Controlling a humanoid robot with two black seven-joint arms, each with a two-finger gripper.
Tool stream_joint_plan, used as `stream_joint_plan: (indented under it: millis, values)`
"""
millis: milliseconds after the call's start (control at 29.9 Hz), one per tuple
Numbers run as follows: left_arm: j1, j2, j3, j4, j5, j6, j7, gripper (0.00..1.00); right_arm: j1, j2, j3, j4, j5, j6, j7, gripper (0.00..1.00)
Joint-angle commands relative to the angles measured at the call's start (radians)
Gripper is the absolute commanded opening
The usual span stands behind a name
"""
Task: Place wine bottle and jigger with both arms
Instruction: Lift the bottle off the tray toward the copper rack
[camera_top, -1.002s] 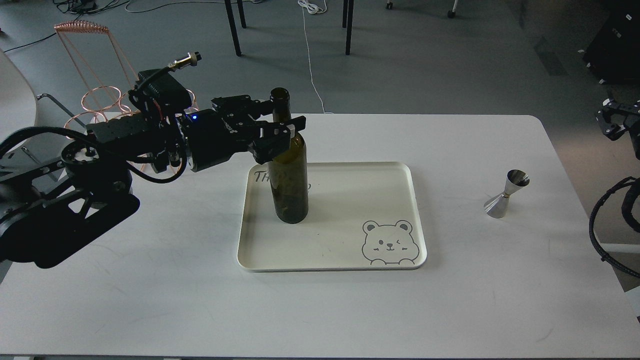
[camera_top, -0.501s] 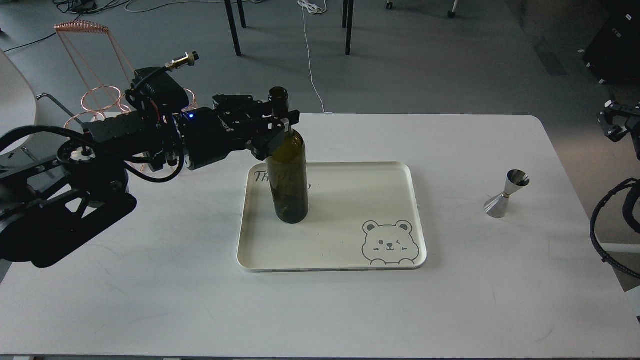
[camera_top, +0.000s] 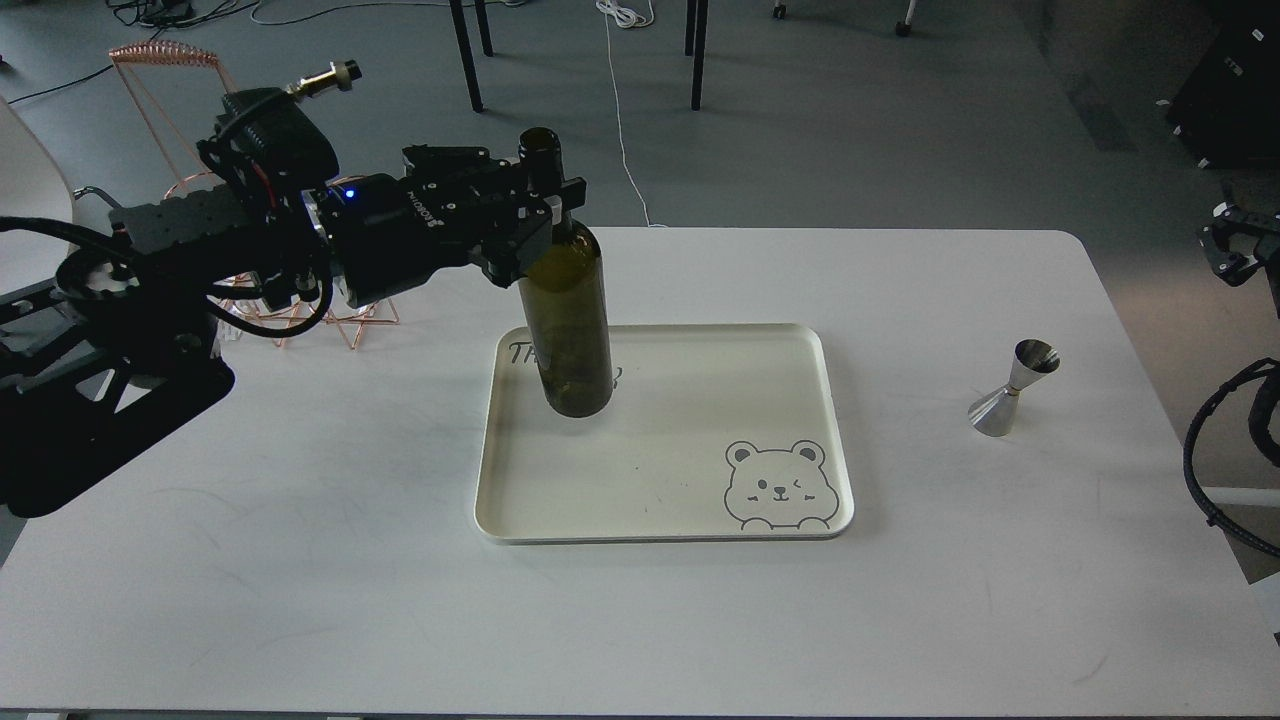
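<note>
While your left pincer (camera_top: 535, 215) grips the wine bottle (camera_top: 567, 300) by its neck, upright over the tray (camera_top: 700, 440), the jigger (camera_top: 1012, 390) stands far right on the bench (camera_top: 300, 560), nearer your right pincer (camera_top: 1232, 250); can't tell its state.

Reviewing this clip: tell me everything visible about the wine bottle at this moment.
The wine bottle is tall dark olive-green glass, unlabelled, with a long narrow neck and an open mouth with no cork. It stands about upright. The left gripper is closed on its neck just above the shoulder. Its base sits over the back-left part of the cream tray, covering part of the printed lettering; it hangs just above the tray. Nothing else touches it.
</note>
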Motion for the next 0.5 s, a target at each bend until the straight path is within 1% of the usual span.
stream_joint_plan:
  millis: [0, 134, 200, 267, 468]
  values:
    - [-0.06, 0.09, 0.002, 0.004, -0.069, -0.009, -0.004, 0.1, 0.008, 0.0, -0.002, -0.001, 0.0, 0.0, 0.0, 1.0]
    - [-0.099, 0.178, 0.005, 0.023, -0.101, -0.01, -0.01, 0.11, 0.009, -0.001, -0.002, -0.001, -0.001, 0.0, 0.0, 1.0]
    - [-0.116, 0.208, 0.007, 0.049, -0.103, -0.01, -0.038, 0.11, 0.011, -0.001, -0.002, -0.001, -0.001, 0.0, -0.002, 1.0]
    - [-0.132, 0.219, 0.008, 0.092, -0.101, -0.01, -0.061, 0.1, 0.012, -0.001, -0.003, -0.001, -0.003, 0.0, -0.002, 1.0]
    - [-0.153, 0.219, 0.011, 0.247, -0.096, -0.01, -0.073, 0.1, 0.017, -0.001, -0.005, -0.001, -0.005, 0.0, -0.002, 1.0]
